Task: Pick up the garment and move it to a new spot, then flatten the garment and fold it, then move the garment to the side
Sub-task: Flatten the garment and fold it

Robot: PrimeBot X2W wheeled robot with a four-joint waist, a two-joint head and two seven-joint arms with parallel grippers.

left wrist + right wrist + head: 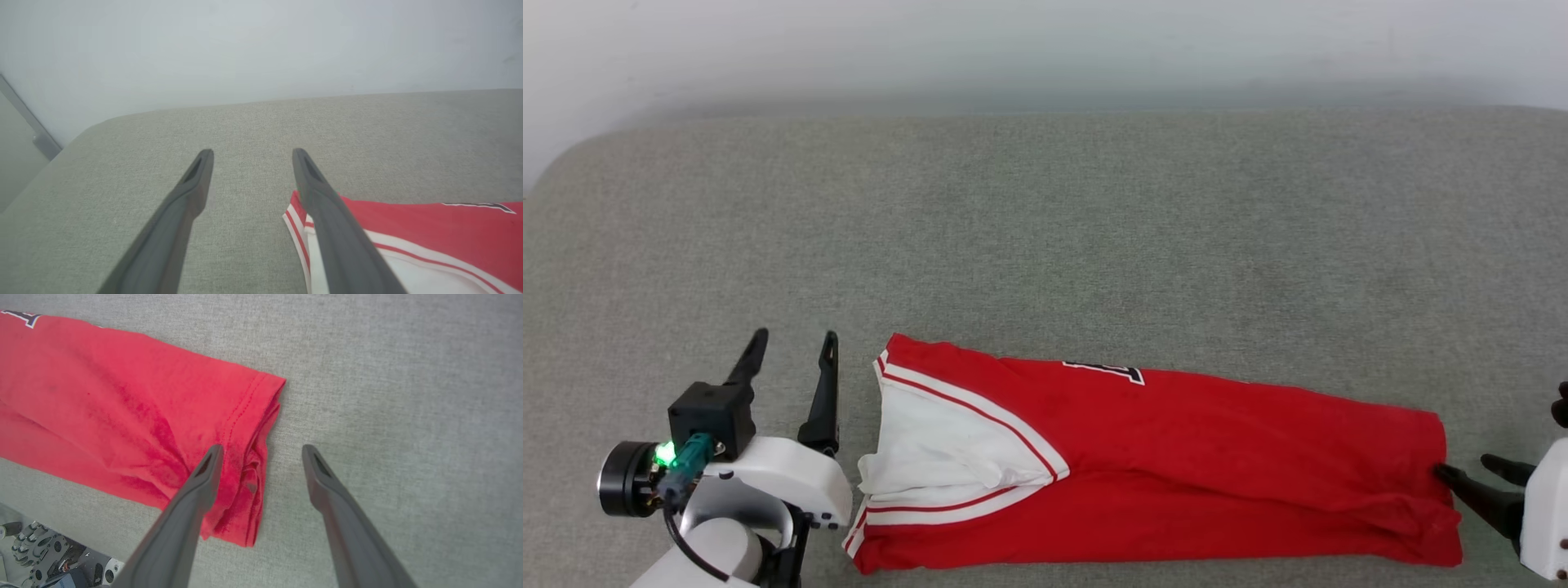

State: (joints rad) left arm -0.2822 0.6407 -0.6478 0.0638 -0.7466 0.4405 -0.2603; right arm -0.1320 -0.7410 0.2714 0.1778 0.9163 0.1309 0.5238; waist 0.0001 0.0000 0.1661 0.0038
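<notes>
Garment [1160, 474] folded into long red strip on grey cushion [1045, 229], between both grippers, left gripper [795, 335] fingers spread, empty, just beside collar end, right gripper [1463, 465] spread, empty, at hem

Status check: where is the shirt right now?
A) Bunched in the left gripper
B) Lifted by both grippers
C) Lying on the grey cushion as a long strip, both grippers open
C: the shirt lies flat on the cushion, with the left gripper and right gripper open at its ends.

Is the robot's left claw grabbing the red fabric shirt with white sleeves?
No, the left gripper stands open and empty beside the red-and-white fabric jersey, which lies on the grey cushion.
</notes>
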